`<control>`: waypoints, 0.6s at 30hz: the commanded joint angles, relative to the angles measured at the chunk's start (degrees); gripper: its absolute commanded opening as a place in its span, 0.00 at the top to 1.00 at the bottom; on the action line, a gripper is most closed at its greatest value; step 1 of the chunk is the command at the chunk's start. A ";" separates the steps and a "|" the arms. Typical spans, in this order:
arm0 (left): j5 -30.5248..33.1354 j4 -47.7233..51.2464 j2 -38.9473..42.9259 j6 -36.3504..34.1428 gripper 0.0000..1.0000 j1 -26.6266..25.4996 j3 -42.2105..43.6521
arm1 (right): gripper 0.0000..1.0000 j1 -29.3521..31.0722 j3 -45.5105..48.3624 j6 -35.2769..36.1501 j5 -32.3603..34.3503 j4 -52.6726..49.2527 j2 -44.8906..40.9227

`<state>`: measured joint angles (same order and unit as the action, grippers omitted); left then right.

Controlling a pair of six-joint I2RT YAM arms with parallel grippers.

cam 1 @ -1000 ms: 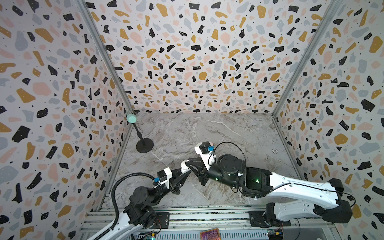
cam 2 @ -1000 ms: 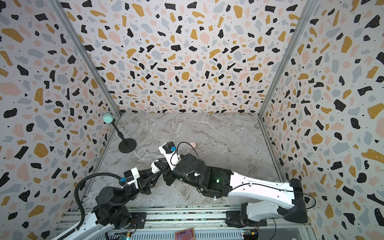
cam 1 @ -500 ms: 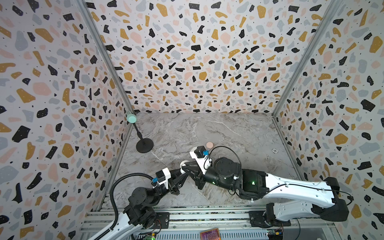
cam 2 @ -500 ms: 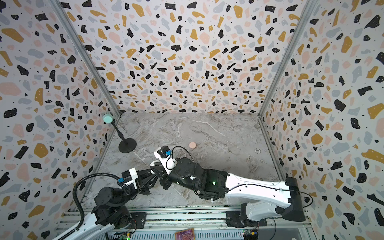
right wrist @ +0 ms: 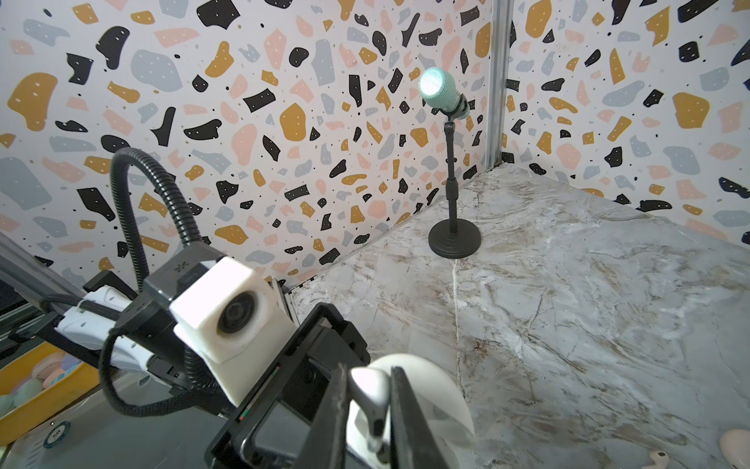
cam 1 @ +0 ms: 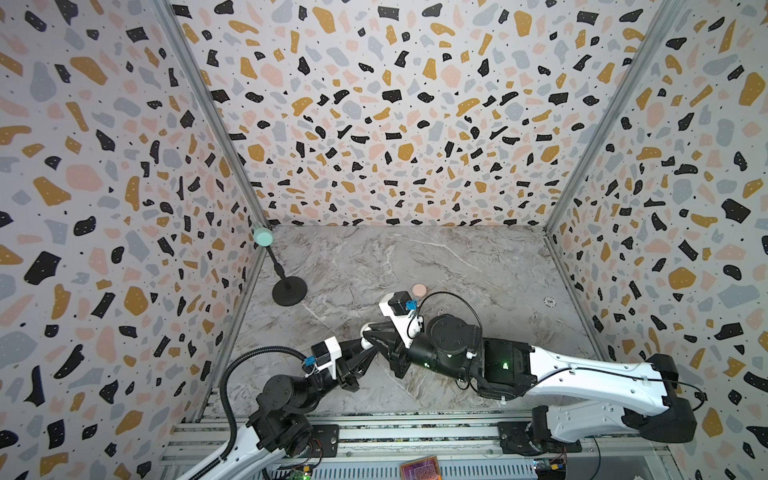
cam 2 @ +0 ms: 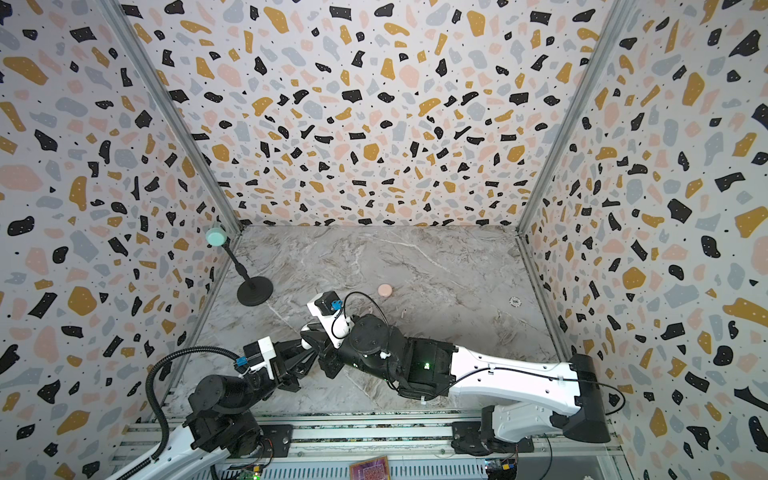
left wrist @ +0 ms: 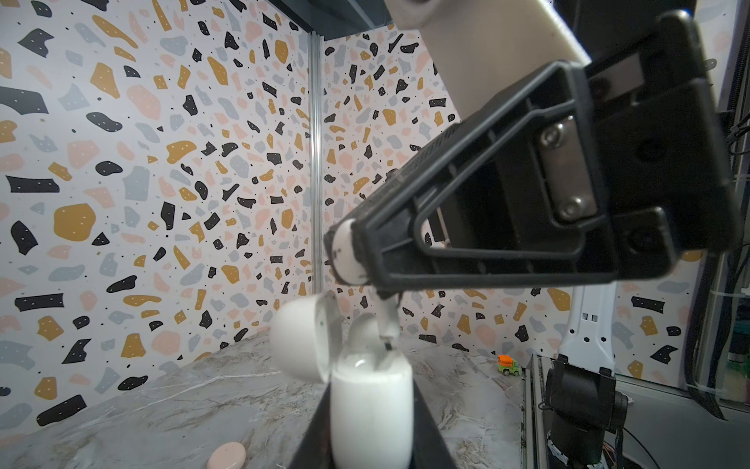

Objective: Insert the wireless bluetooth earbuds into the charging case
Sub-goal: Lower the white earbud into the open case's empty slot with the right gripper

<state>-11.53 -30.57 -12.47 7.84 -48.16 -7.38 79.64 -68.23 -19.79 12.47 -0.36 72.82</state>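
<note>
The white charging case (left wrist: pixel 371 410) stands upright in my left gripper (left wrist: pixel 371 440), which is shut on its body; its lid (left wrist: pixel 302 337) hangs open to one side. My right gripper (right wrist: pixel 369 402) is shut on a white earbud (right wrist: pixel 367 390). In the left wrist view that earbud's stem (left wrist: pixel 387 320) points down, with its tip at the case's open mouth. A rounded white shape (left wrist: pixel 363 329) sits in the case beside the stem. In both top views the two grippers meet at the front middle (cam 1: pixel 368 343) (cam 2: pixel 309 343). A pale pink earbud (right wrist: pixel 657 459) lies on the table.
A closed pink case (cam 1: pixel 419 289) (cam 2: pixel 385 289) lies behind the right wrist. A black microphone stand (cam 1: pixel 289 291) is at the back left, and a small round chip (cam 1: pixel 550 301) at the right. A toy truck (left wrist: pixel 509 365) sits on the table, by its front right corner. A yellow bin (right wrist: pixel 40 390) is beside the table.
The right arm has moved only slightly left and nearer with the earbud, still at the case in the left gripper. The pink case came out from behind its wrist. The left arm has barely moved.
</note>
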 commanded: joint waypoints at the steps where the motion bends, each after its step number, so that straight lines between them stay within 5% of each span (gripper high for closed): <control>1: -0.35 -3.79 0.77 0.51 1.00 0.35 0.52 | 0.86 0.26 0.46 0.84 0.62 1.41 -0.05; 18: 0.09 -3.95 1.04 0.60 1.00 0.55 0.61 | 0.87 0.26 2.18 0.30 0.84 1.92 -0.83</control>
<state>-11.51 -30.72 -12.21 8.21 -47.99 -7.14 79.64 -66.46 -19.79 12.93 0.82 73.01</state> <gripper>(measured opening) 0.236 0.181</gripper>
